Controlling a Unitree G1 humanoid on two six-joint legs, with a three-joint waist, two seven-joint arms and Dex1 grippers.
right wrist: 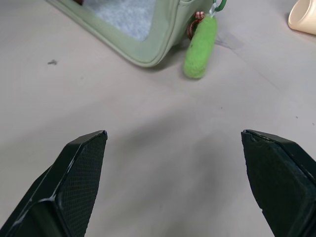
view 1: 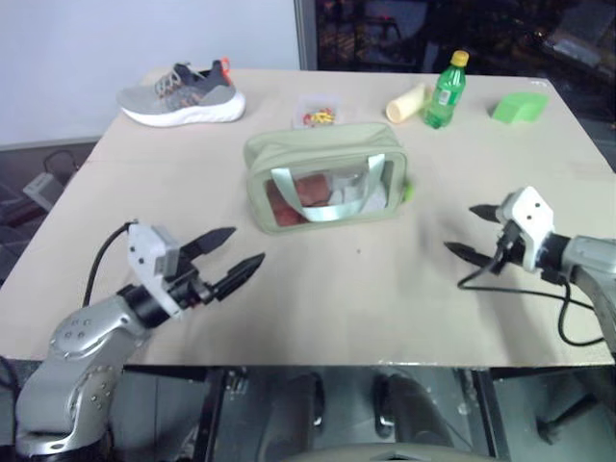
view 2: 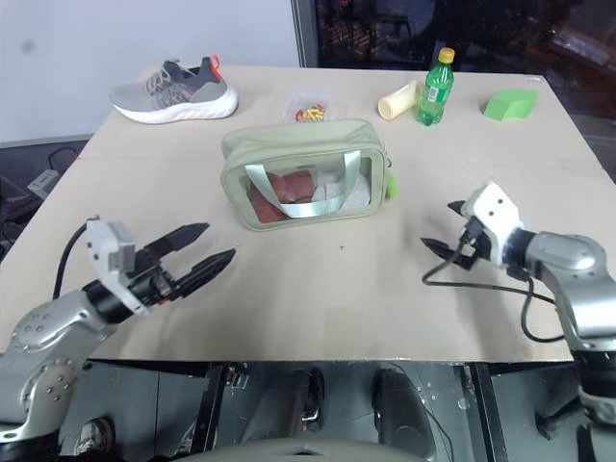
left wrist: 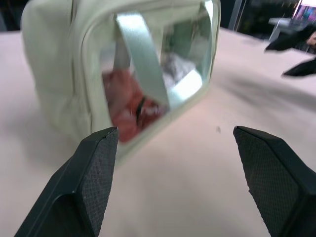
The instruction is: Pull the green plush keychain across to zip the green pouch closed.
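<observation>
The green pouch (view 1: 325,177) is lying mid-bench with its long axis running across the bench (view 1: 318,298), its clear window and pale strap handles facing the robot — red contents are showing through. The green plush keychain (right wrist: 200,47) is hanging at the pouch's right end, resting on the bench, a fuzzy lime piece. The left gripper (view 1: 234,261) and right gripper (view 1: 472,231) are both gaping wide, holding nothing, sitting well apart from the pouch.

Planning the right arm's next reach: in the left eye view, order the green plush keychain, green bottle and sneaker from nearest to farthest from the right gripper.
From the right gripper:
1. Green plush keychain, at the pouch's right end.
2. Green bottle, far side, right of centre.
3. Sneaker, far left corner.
</observation>
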